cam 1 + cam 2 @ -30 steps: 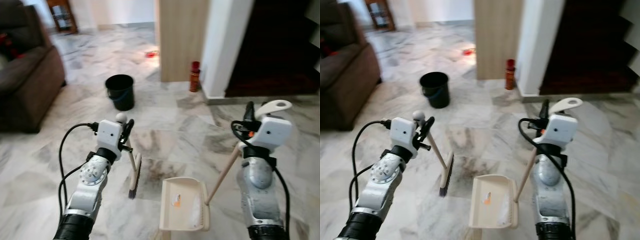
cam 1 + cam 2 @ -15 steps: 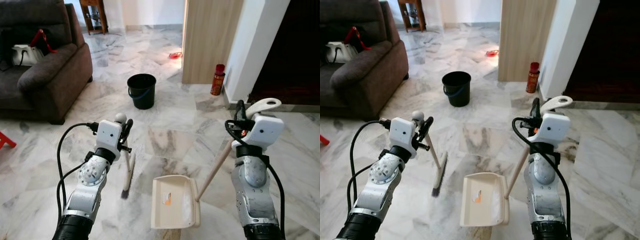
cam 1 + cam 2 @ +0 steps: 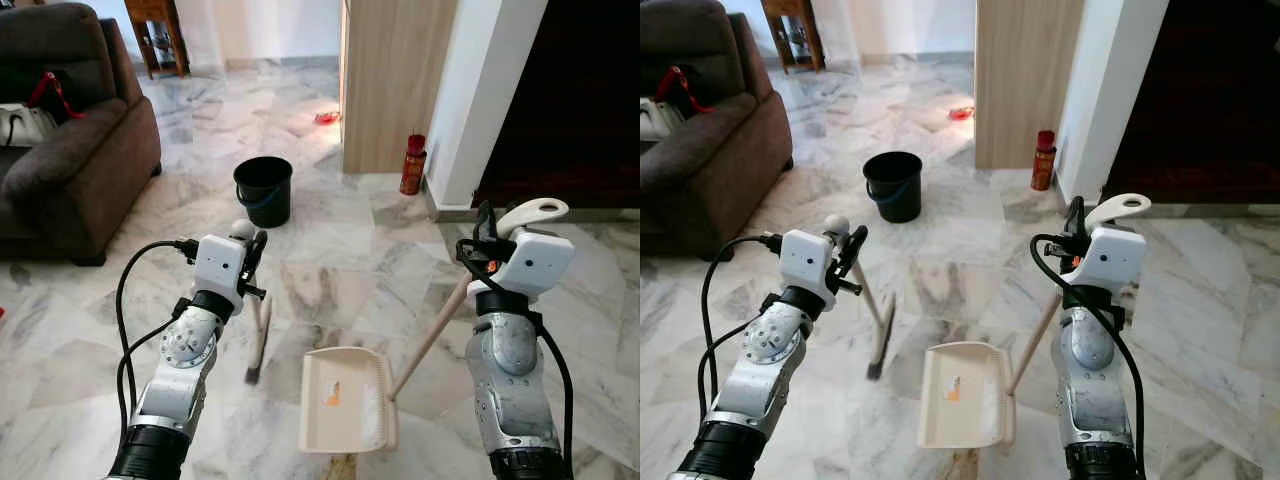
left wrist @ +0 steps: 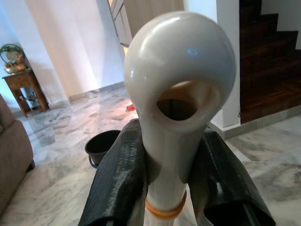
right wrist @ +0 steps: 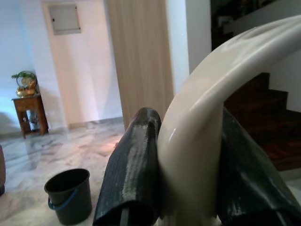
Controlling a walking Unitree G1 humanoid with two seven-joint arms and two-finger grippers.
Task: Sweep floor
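Observation:
My left gripper [image 3: 249,262] is shut on the cream handle of a small broom [image 3: 256,345], whose dark bristle head rests on the marble floor [image 3: 330,280] ahead of me. In the left wrist view the handle's looped top [image 4: 181,94] sits clamped between the two black fingers [image 4: 117,183]. My right gripper [image 3: 487,242] is shut on the curved handle top [image 3: 532,211] of a cream dustpan [image 3: 345,400]. The pan lies flat on the floor between my arms, with a small orange scrap [image 3: 329,396] inside it. The right wrist view shows the curved handle [image 5: 207,127] held between the fingers.
A black bucket [image 3: 264,189] stands on the floor ahead. A dark sofa [image 3: 70,150] fills the left side. A wooden partition [image 3: 390,80], a white pillar [image 3: 485,90] with a red can [image 3: 411,165] beside it, and dark stairs [image 3: 590,100] lie ahead right.
The whole view has shifted as the camera moved; bucket, sofa and pillar sit differently in frame. Both grippers keep their hold on broom and dustpan.

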